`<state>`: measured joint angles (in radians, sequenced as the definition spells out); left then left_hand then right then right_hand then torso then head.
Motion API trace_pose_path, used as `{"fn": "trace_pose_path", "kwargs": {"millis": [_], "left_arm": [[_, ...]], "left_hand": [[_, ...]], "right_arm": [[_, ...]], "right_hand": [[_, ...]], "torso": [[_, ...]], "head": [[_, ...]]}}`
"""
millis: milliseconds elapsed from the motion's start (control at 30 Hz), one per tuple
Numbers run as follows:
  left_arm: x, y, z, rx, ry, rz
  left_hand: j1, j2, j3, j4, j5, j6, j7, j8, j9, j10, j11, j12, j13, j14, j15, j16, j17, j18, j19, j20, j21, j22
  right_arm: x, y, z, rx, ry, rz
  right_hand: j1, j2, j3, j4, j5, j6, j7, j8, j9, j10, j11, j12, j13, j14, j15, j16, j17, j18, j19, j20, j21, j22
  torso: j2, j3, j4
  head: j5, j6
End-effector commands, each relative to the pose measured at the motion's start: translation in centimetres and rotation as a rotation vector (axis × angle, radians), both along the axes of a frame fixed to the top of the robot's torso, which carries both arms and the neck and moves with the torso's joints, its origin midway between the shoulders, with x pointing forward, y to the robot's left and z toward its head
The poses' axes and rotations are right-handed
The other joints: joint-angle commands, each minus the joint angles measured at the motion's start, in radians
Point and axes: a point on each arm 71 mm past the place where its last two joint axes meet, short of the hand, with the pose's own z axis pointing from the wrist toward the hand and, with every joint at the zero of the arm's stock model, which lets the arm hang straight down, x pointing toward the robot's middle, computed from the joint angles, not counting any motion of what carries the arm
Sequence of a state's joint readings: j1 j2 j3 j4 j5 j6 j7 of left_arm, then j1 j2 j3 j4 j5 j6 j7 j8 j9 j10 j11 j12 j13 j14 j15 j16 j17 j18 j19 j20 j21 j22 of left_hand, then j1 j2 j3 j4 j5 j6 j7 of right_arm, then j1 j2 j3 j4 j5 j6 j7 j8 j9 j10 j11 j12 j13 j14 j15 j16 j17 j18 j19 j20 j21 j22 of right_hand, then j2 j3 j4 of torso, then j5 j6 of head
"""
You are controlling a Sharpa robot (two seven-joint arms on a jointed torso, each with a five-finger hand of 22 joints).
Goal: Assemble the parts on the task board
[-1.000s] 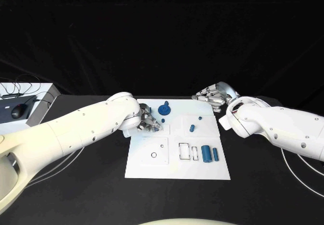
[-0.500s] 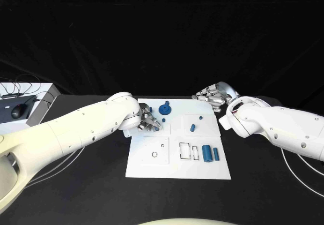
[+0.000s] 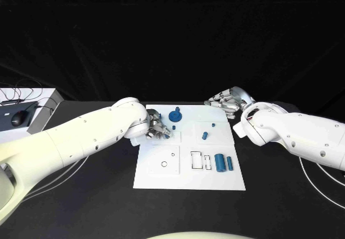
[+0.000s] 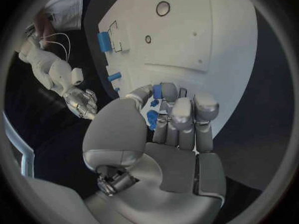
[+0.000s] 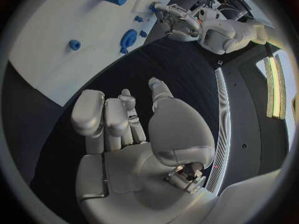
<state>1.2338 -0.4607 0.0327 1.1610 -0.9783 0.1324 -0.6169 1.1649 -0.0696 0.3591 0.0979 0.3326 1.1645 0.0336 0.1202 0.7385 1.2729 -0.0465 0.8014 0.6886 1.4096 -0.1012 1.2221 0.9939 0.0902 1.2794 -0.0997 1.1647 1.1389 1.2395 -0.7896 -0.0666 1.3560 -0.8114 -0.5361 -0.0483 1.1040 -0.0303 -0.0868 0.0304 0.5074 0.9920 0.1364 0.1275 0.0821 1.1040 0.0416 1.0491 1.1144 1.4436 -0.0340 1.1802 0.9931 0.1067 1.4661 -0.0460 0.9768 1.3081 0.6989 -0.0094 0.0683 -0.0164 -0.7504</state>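
The silver left hand [image 4: 163, 134] pinched a small blue plastic part [image 4: 157, 91] above the white task board [image 3: 188, 180], apparently for insertion; the silver right hand [image 5: 134, 134] waited curled, holding nothing.

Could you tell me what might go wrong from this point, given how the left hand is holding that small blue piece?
1. The left hand pinches a small blue part only at its fingers, so it might slip or twist before seating.
2. That hand works close to the blue knob-shaped part on the task board and could knock it.
3. The right hand hovers at the board's far corner; a sweep could disturb parts.
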Motion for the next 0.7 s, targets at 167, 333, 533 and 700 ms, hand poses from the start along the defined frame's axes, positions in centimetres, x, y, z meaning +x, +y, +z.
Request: {"fn": "trace_pose_path", "kwargs": {"millis": [167, 333, 533, 700], "left_arm": [[-0.28, -0.30, 0.43, -0.035, 0.028, -0.035], [-0.32, -0.21, 0.86, -0.032, 0.047, -0.056], [-0.34, -0.35, 1.09, -0.021, 0.070, -0.083], [-0.07, -0.39, 1.08, 0.007, 0.117, -0.118]], "left_hand": [[0.018, 0.007, 0.168, -0.160, 0.005, -0.001, -0.005, 0.006, 0.006, 0.019, -0.011, -0.001, -0.005, 0.003, 0.003, -0.002, 0.002, 0.008, 0.001, 0.006, -0.004, 0.003], [0.023, 0.009, 0.166, -0.153, 0.003, -0.005, -0.003, 0.006, 0.006, 0.011, -0.009, 0.004, -0.010, 0.002, 0.004, -0.005, 0.001, 0.011, -0.005, 0.010, -0.012, -0.001], [0.025, 0.013, 0.165, -0.147, 0.002, -0.011, -0.002, 0.007, 0.009, 0.003, -0.008, 0.009, -0.012, 0.001, 0.005, -0.007, -0.001, 0.013, -0.008, 0.011, -0.018, -0.004], [0.026, 0.018, 0.167, -0.146, 0.000, -0.021, 0.000, 0.013, 0.018, -0.007, -0.006, 0.015, -0.018, -0.002, 0.007, -0.011, -0.003, 0.015, -0.014, 0.013, -0.026, -0.007]], "right_arm": [[0.01, 0.03, 0.01, -0.006, 0.000, 0.015], [0.03, 0.00, -0.01, -0.007, 0.001, 0.015], [0.05, 0.03, -0.03, -0.007, 0.002, 0.015], [0.10, 0.13, -0.05, -0.007, 0.003, 0.016]], "right_hand": [[-0.003, 0.001, -0.005, -0.001, 0.004, 0.000, 0.006, -0.003, 0.001, -0.001, -0.001, -0.005, 0.001, -0.002, -0.004, -0.004, -0.001, 0.006, 0.050, -0.005, -0.004, 0.127], [-0.003, 0.001, -0.005, -0.001, 0.004, 0.000, 0.006, -0.003, 0.001, -0.001, -0.001, -0.005, 0.001, -0.002, -0.004, -0.004, -0.001, 0.006, 0.050, -0.005, -0.004, 0.127], [-0.003, 0.001, -0.005, -0.001, 0.004, 0.000, 0.006, -0.003, 0.001, -0.001, -0.001, -0.005, 0.001, -0.002, -0.004, -0.004, -0.001, 0.006, 0.050, -0.005, -0.004, 0.127], [-0.003, 0.001, -0.005, -0.001, 0.004, 0.000, 0.006, -0.003, 0.001, -0.001, -0.001, -0.005, 0.001, -0.002, -0.004, -0.004, -0.001, 0.006, 0.050, -0.005, -0.004, 0.127]], "torso": [[0.000, -0.0005, 0.0000], [0.000, -0.0002, 0.0000], [0.001, -0.0006, -0.0003], [0.002, 0.0001, -0.0006]], "head": [[0.000, 0.000], [0.001, 0.001], [0.002, 0.001], [0.002, 0.000]]}}
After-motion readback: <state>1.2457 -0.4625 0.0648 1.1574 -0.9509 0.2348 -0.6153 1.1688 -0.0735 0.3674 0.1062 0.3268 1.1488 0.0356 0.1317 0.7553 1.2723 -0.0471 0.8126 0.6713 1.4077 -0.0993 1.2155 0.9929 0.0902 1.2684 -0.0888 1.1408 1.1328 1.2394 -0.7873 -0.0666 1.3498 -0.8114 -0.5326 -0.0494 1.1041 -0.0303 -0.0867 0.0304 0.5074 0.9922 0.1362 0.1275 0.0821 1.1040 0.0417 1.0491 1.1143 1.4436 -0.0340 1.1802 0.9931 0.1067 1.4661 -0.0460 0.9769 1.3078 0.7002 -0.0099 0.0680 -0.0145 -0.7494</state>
